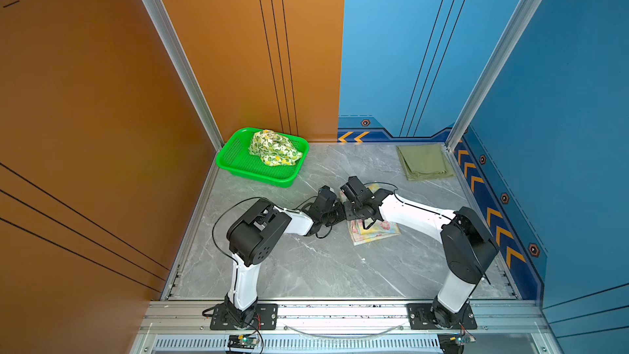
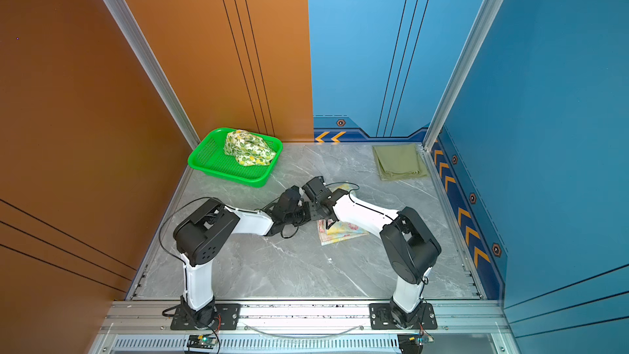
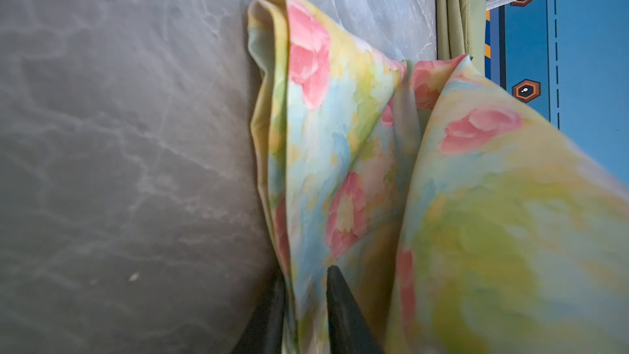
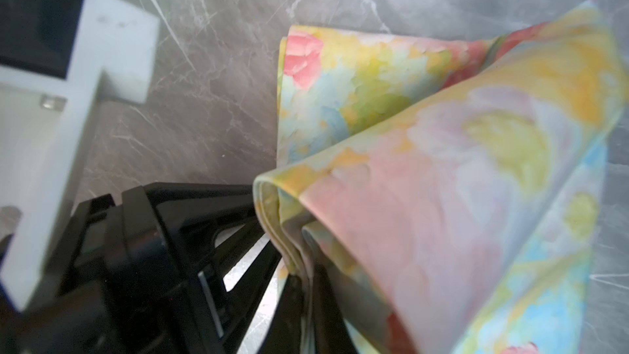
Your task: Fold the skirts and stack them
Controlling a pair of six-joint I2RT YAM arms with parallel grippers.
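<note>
Floral skirt (image 1: 374, 233) mid tabletop (image 1: 306, 267), part-folded, left edge raised. Left gripper (image 3: 306, 277) part open around the cloth, right gripper (image 4: 306, 274) narrowly closed, pinching that edge. Fold in hand. Next, probably: carry edge across rightward, lay flat, release. Olive skirt (image 1: 425, 161) folded far right; lemon skirt (image 1: 274, 148) in basket (image 1: 224, 161) far left.

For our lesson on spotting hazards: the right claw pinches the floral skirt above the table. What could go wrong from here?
1. Only the right claw grips the floral skirt, and the rest hangs in loose folds, so it may land crooked.
2. The two claws nearly touch each other and might collide.
3. If the floral skirt is carried to the folded olive skirt, the hanging cloth could drag across it and rumple it.
</note>
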